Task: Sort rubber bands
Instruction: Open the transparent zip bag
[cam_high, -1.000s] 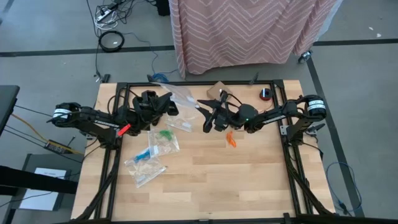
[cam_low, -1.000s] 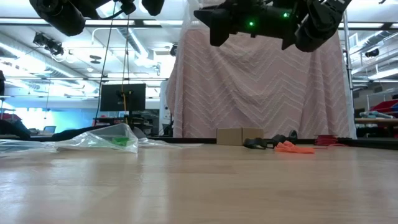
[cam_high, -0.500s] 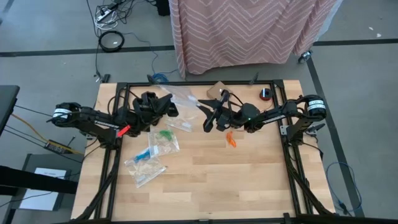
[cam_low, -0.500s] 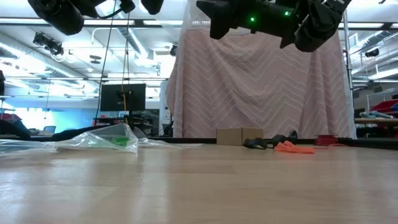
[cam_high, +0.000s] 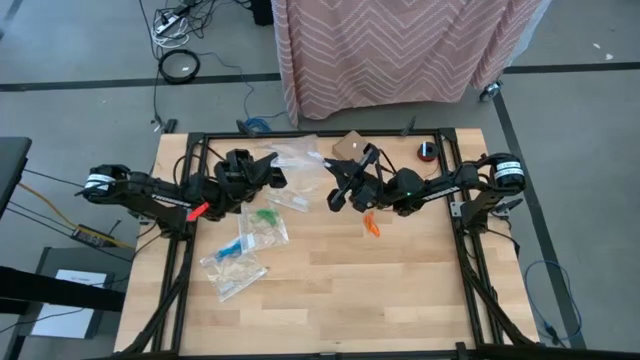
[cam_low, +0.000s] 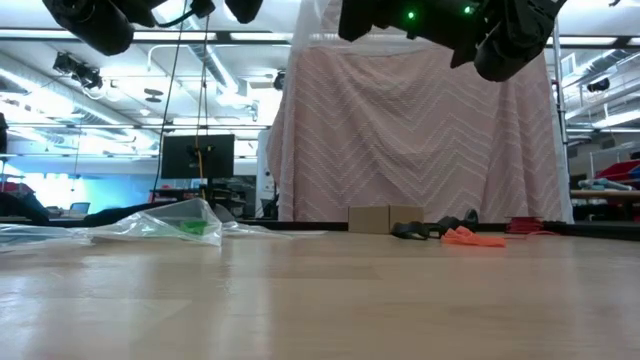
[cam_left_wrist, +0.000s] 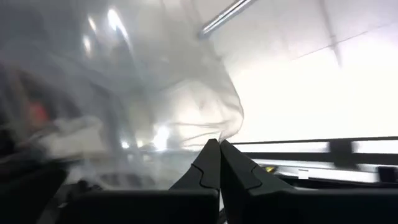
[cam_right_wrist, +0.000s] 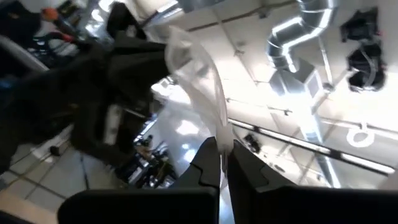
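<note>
A clear zip bag (cam_high: 297, 155) hangs in the air between both grippers, above the table's far half. My left gripper (cam_high: 272, 172) and my right gripper (cam_high: 332, 185) are each shut on it. Loose orange rubber bands (cam_high: 371, 225) lie in a small heap on the wood right of centre, also seen as the orange rubber bands (cam_low: 472, 237) in the low view. Green rubber bands (cam_high: 265, 215) and blue rubber bands (cam_high: 232, 248) lie inside clear bags flat on the table's left half. Black bands lie beside the orange ones. My left gripper pinches the clear bag's film (cam_left_wrist: 214, 134) between its two shut fingers (cam_left_wrist: 208, 165); the film bulges out beyond the tips, lifted clear of the table. My right gripper pinches a thin edge of the clear bag (cam_right_wrist: 222, 127) between its shut fingers (cam_right_wrist: 208, 162); the bag stands out past the tips, off the table.
Several clear bags (cam_high: 240, 262) lie on the table's left half, one rising as a crumpled bag (cam_low: 160, 222) in the low view. A small cardboard box (cam_high: 350, 145) and a red roll (cam_high: 428, 150) sit at the far edge. The near half shows bare wood (cam_high: 330, 300).
My right gripper has risen, now shut, and shifted slightly toward the far edge. The clear bag has been drawn up with it and spread toward the far edge. My left gripper has kept its hold and place.
</note>
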